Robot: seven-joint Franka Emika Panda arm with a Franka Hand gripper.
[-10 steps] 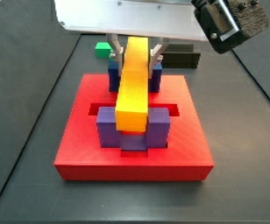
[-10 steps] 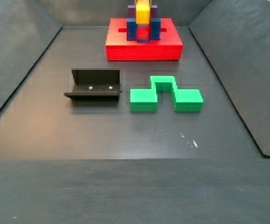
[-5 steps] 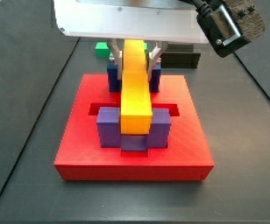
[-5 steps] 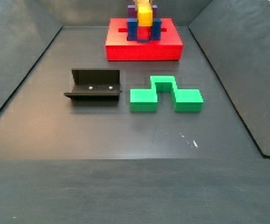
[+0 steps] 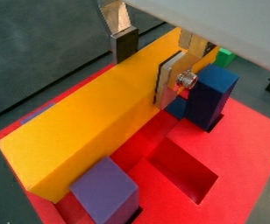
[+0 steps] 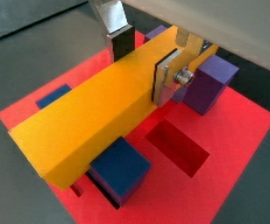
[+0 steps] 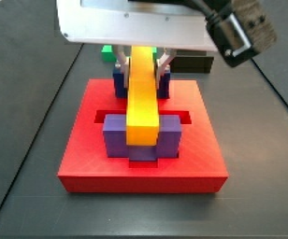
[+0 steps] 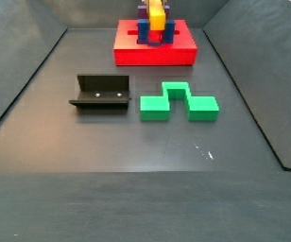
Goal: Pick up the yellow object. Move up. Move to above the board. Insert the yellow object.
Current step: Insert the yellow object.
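The yellow object [image 7: 143, 103] is a long bar lying lengthwise over the red board [image 7: 140, 173]. Its near end is still up at the tops of the two purple posts [image 7: 115, 138] and its far end lies between the blue posts [image 7: 119, 70]. My gripper [image 7: 146, 63] is above the board's far half, its silver fingers on either side of the bar. Both wrist views show the bar [image 5: 96, 131] [image 6: 90, 122] between the pads, with the gripper [image 5: 145, 72] [image 6: 142, 68] closed on it. The board and bar also show far back in a side view [image 8: 135, 55].
A green notched block [image 8: 178, 101] and the dark fixture [image 8: 100, 93] stand on the grey floor, away from the board. Both also show behind the board in a side view, the block [image 7: 110, 52] and the fixture [image 7: 196, 63]. Dark walls slope up round the floor.
The gripper has lowered with the yellow bar. The bar's near end has sunk a little but is still up at the tops of the purple posts.
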